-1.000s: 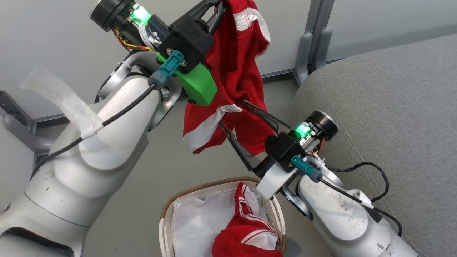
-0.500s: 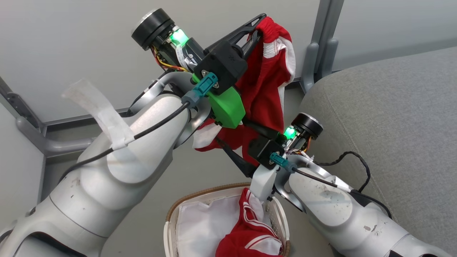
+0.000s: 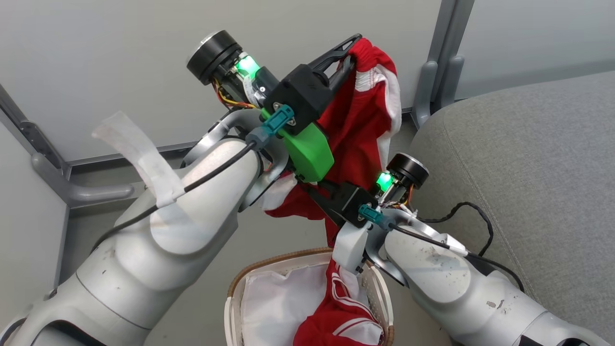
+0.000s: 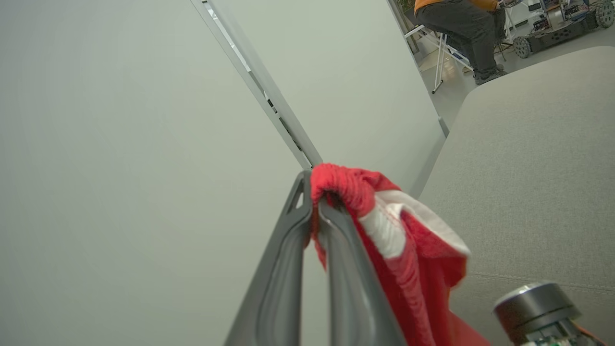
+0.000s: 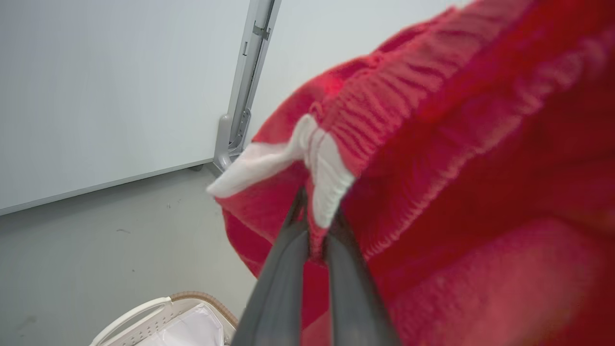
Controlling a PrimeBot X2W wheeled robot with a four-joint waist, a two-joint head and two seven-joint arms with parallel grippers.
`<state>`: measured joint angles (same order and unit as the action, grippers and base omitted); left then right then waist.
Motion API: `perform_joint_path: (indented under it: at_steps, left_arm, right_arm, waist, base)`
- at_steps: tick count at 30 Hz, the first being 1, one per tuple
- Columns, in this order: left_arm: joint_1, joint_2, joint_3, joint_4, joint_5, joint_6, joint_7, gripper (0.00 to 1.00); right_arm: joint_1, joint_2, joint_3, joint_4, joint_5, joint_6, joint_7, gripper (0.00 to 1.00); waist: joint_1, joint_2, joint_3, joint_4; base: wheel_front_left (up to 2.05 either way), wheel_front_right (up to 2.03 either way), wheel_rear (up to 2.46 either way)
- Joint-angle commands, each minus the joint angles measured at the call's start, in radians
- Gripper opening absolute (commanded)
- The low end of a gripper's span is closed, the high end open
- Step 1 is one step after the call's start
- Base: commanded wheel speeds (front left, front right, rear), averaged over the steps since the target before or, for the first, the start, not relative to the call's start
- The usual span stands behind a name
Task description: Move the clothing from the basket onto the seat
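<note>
One red garment [image 3: 360,129] hangs above the basket [image 3: 278,260], left of the seat [image 3: 519,158], top pinched by the left gripper [image 4: 312,187]; the right wrist view shows the right gripper [image 5: 314,216] clamped on what looks like its white trim [image 5: 326,180]; a second ago those fingers were apart.

Low centre on floor [image 3: 202,250]: basket [image 3: 269,263], just left of seat [image 3: 528,158]. Inside basket, right side: second garment [image 3: 341,317]. Above basket: hanging garment [image 3: 360,129], pinched high by left gripper [image 4: 314,192], lower by right gripper [image 5: 314,218].
</note>
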<state>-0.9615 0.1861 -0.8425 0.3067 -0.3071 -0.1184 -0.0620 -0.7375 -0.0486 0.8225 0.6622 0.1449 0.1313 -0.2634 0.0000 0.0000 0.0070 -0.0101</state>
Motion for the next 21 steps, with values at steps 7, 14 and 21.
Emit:
perform_joint_path:
  at_steps: [7,14,21]
  left_arm:
    - [0.057,0.035,0.037,0.052,-0.051,0.018,-0.011,0.00]
    - [0.119,0.048,0.076,0.098,-0.108,0.035,-0.059,1.00]
    - [0.211,0.060,0.110,0.131,-0.159,0.059,-0.134,1.00]
  right_arm:
    - [0.041,-0.003,-0.056,-0.076,0.010,-0.001,-0.002,0.00]
    - [0.059,-0.003,-0.131,-0.136,-0.003,-0.001,-0.002,0.00]
    - [0.074,-0.003,-0.218,-0.163,-0.027,-0.001,-0.002,0.00]
  waist:
    - [0.0000,0.0000,0.012,-0.014]
    - [0.0000,0.0000,0.024,-0.022]
    - [0.0000,0.0000,0.035,-0.021]
  base:
    - [0.00,0.00,0.00]
    - [0.00,0.00,0.00]
    - [0.00,0.00,0.00]
